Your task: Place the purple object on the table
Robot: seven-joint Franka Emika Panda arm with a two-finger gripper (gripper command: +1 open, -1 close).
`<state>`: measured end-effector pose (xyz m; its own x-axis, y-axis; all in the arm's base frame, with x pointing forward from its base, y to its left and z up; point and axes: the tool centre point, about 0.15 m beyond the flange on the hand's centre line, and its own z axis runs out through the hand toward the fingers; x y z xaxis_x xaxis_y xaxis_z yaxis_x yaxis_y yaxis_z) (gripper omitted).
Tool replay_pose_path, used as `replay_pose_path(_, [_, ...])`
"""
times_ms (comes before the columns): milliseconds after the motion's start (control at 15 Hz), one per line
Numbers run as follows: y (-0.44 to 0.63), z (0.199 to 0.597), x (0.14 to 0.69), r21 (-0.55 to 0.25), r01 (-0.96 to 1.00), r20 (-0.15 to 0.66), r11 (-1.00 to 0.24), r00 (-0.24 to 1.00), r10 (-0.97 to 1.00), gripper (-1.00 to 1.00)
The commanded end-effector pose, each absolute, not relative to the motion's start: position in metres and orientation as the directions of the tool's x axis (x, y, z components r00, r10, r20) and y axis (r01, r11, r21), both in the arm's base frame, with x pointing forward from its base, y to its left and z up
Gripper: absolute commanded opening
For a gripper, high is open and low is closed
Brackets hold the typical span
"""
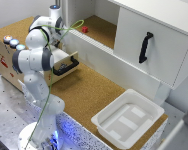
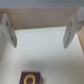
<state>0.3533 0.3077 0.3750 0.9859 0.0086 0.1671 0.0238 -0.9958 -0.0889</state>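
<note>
Two fingers (image 2: 7, 29) of our gripper (image 2: 41, 30) stand wide apart, holding nothing, above the purple object (image 2: 29, 78) lying in the drawer (image 1: 65, 65). Descending off-centre risks nudging it, never reaching the table (image 1: 89, 92).

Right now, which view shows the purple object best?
The wrist view: the purple object lies in plain sight below the open gripper, cut off by the picture's edge. The exterior view does not show it; the arm reaches into the drawer.
</note>
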Motion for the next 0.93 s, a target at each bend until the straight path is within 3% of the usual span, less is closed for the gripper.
replay_pose_path(0, [0.317,0.332,0.313,-0.149,0.091,0.196,-0.985,0.979,0.061,1.00])
replay_pose_path(533, [0.329,0.315,0.309,-0.113,0.087,0.154,-0.990,0.986,0.069,1.00])
replay_pose_path(600, [0.330,0.313,0.310,-0.121,0.086,0.142,-0.989,0.988,0.068,-1.00])
replay_pose_path(867, [0.333,0.315,0.307,-0.113,0.094,0.138,-0.989,0.987,0.078,-1.00])
